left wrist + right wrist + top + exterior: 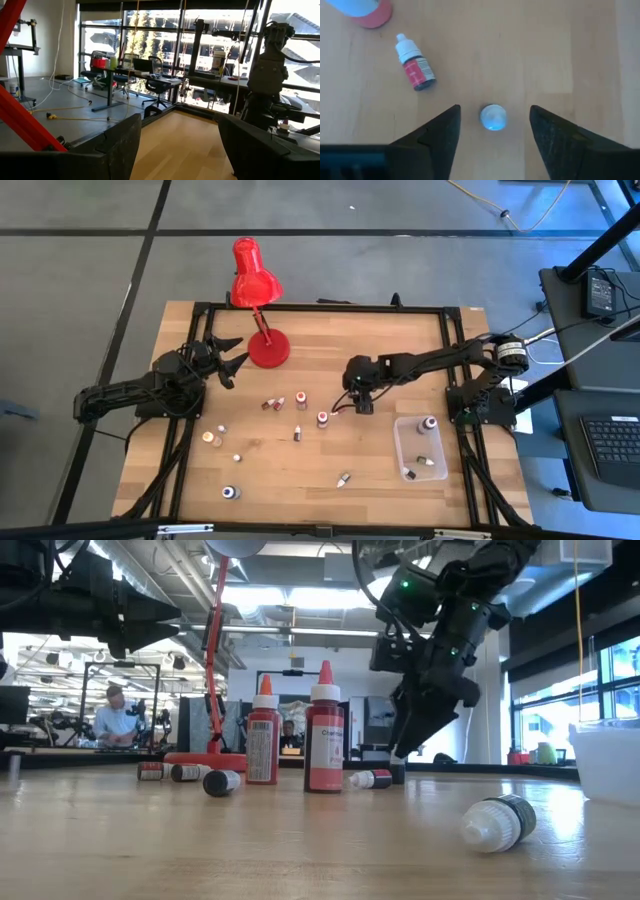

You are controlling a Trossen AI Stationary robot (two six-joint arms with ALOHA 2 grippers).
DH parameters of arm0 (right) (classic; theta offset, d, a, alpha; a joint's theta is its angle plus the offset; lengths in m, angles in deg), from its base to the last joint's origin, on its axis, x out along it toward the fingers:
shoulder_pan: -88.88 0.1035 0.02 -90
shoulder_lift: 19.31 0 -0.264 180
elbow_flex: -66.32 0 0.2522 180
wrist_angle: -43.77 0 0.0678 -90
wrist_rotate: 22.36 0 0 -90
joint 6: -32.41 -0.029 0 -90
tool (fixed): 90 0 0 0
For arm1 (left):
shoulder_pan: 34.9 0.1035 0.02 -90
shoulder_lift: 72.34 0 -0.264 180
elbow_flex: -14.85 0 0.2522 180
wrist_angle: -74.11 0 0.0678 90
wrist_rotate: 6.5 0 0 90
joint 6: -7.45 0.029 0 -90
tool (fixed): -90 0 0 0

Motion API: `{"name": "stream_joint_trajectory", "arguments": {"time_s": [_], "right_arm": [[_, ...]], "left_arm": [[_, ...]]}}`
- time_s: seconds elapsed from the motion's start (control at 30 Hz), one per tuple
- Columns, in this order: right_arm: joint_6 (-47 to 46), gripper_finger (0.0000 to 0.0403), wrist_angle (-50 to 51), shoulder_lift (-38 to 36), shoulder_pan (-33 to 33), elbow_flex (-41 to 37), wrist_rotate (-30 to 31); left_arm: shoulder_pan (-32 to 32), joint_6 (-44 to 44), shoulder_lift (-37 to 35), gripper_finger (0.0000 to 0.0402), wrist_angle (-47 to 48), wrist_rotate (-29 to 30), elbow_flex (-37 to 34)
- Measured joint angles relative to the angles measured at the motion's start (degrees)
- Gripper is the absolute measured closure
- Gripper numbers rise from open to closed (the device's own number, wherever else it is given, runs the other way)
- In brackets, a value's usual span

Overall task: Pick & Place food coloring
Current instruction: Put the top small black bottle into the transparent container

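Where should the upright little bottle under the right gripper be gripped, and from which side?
Grip the bottle by its cap, coming straight down: it stands upright, only its round pale top showing, and the right gripper hangs open, jaws either side.

Food coloring bottles (300, 402) lie mid-table, between lamp (256, 290) and tub (420, 448).

Red desk lamp (258, 300) at table's (400, 470) far edge; clear plastic tub (404, 442) near right edge
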Motion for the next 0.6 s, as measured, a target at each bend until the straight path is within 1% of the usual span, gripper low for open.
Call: {"name": "stream_joint_trajectory", "arguments": {"time_s": [0.2,0.33,0.47,0.6], "right_arm": [[0.1,0.0235,-0.6,0.0,0.0,0.0,0.0],[0.1,0.0265,-0.5,0.0,0.0,0.0,0.0],[0.1,0.0282,-0.6,0.8,0.0,0.0,0.0],[0.2,0.0286,-0.8,2.2,0.0,0.0,0.0]], "left_arm": [[0.0,0.0,0.0,0.0142,0.0,0.0,0.0],[0.0,0.0,0.0,0.0142,0.0,0.0,0.0],[0.0,0.0,0.0,0.0142,0.0,0.0,0.0],[0.0,0.0,0.0,0.0142,0.0,0.0,0.0]]}}
